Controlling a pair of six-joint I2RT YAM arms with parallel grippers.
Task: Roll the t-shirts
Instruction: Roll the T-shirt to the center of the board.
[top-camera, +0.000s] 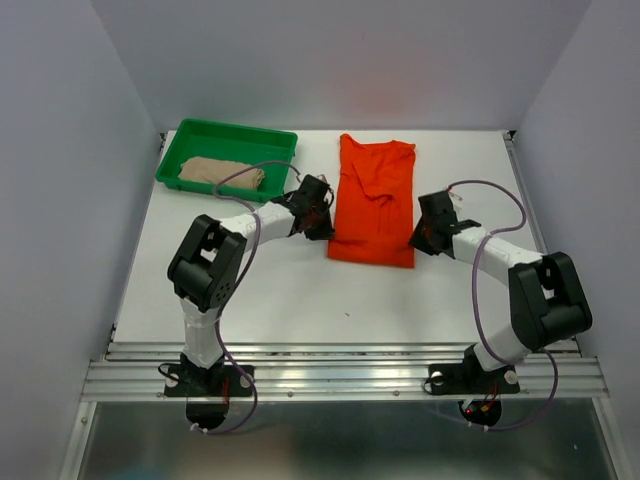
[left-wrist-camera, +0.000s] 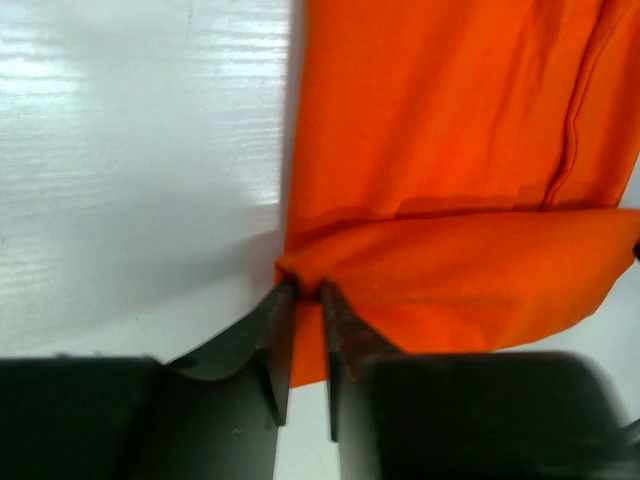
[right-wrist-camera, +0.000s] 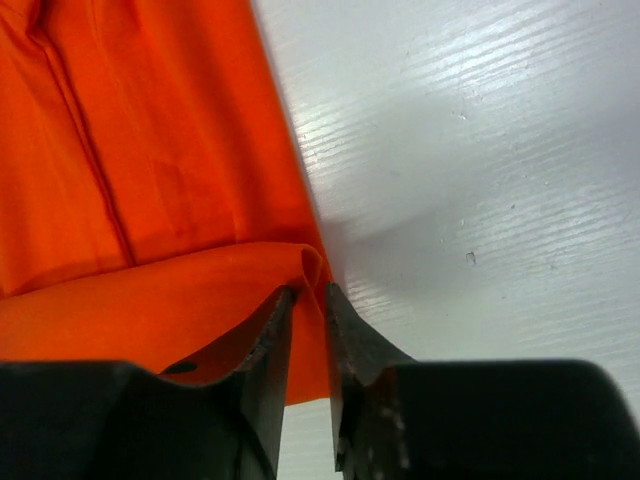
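Beige t-shirt (top-camera: 220, 172) in green tray (top-camera: 236, 129) shows only overhead.

A bright orange-red fabric t-shirt (top-camera: 373, 200) lies flat as a long folded strip right of the green plastic tray (top-camera: 236, 127), its near end turned over. A beige-tan fabric t-shirt (top-camera: 221, 173) lies bundled inside that tray.

The tabletop (top-camera: 300, 290) is white and flat, with a faintly ribbed, glossy finish that shows in the wrist views. Three plain pale grey walls enclose it: the rear wall (top-camera: 340, 60) along its far edge, the left wall (top-camera: 60, 200) and the right wall (top-camera: 590, 150) along its sides. A grooved aluminium rail (top-camera: 340, 372) runs along its near edge. Lighting is even and diffuse; shadows on the tabletop are soft.
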